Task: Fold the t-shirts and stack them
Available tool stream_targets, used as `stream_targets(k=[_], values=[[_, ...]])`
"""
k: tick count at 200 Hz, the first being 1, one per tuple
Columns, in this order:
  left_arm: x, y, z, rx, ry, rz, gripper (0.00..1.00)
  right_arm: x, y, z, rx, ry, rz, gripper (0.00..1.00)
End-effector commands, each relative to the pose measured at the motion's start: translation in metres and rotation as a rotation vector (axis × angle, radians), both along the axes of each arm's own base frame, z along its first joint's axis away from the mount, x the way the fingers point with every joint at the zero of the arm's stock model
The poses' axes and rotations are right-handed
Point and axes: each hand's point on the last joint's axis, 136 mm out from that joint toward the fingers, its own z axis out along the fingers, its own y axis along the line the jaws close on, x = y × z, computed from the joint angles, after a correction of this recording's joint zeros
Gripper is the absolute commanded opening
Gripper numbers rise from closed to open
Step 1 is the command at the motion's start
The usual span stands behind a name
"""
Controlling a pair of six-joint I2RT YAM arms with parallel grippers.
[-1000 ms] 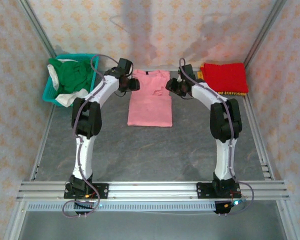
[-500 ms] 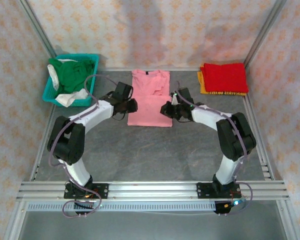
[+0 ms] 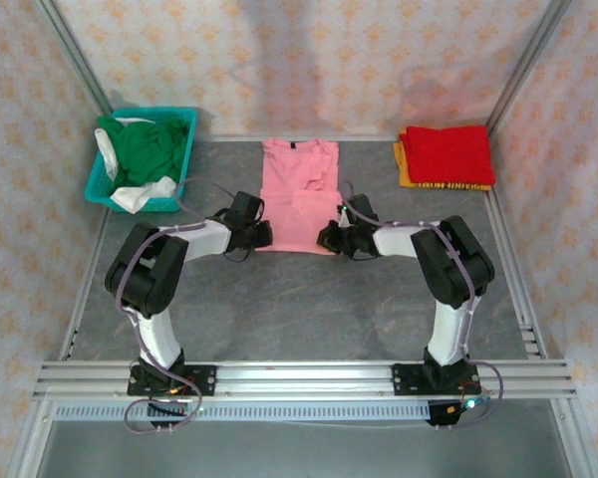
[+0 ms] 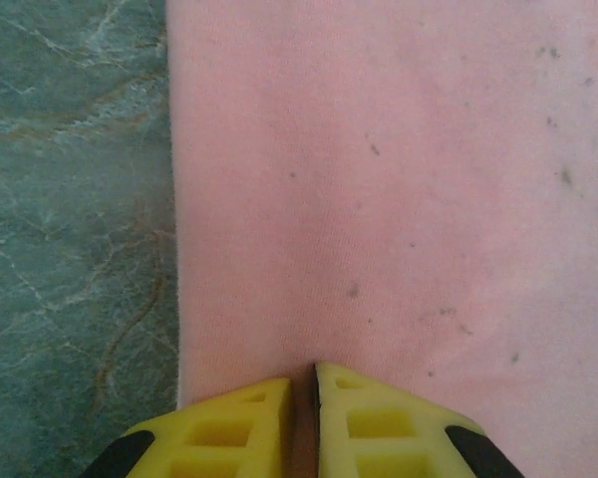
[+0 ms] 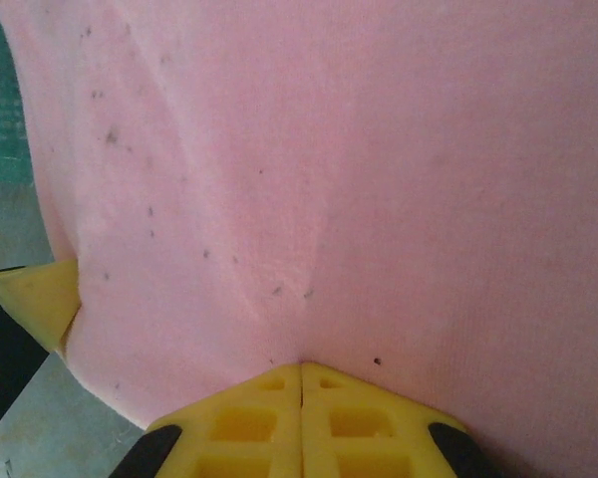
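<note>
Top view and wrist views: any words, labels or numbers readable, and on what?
No readable text.
Dark marks along the near edge of the orange shirt, under the red shirt: too small to read.
The pink shirt carries dark specks, no lettering.

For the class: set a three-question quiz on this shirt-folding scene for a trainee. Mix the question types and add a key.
1. True or false: the teal basket holds a dark green shirt.
2. The left end effector and right end effector are each shut on: A) the pink t-shirt, at its near hem; B) a blue towel; C) the basket's rim.
3. Fill in: at the far right, the folded red shirt lies on an ______ one.
Key: 1 true; 2 A; 3 orange-yellow shirt.
</note>
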Motion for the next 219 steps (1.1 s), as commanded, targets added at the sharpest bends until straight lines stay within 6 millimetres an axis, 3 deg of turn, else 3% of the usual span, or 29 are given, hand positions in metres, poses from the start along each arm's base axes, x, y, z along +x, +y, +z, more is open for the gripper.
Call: stream_targets(k=[1,25,42,63,94,147,219], values=[[-0.038,0.019,-0.032,0.052,0.128,0.038,0.15,-0.021,-0.018,-0.024,-0.058,0.06,-0.035,0.06],[-0.052,0.023,-0.017,0.048,0.131,0.049,0.15,-0.034,-0.018,-0.013,-0.061,0.06,-0.029,0.07],[-0.056,0.028,0.001,0.047,0.111,0.069,0.16,-0.034,-0.013,0.01,-0.028,0.026,-0.031,0.11],[-0.055,0.035,0.025,0.04,0.085,0.123,0.27,-0.029,-0.008,0.043,0.02,-0.03,-0.035,0.19],[-0.061,0.039,0.021,0.031,0.176,0.177,0.31,-0.022,-0.015,0.071,-0.009,-0.144,-0.046,0.24],[-0.06,0.024,-0.002,-0.027,0.22,0.149,0.32,-0.017,-0.015,0.067,-0.036,-0.167,-0.028,0.27],[-0.046,0.006,0.0,-0.054,0.194,0.102,0.32,-0.023,-0.02,0.046,-0.061,-0.137,-0.039,0.29]])
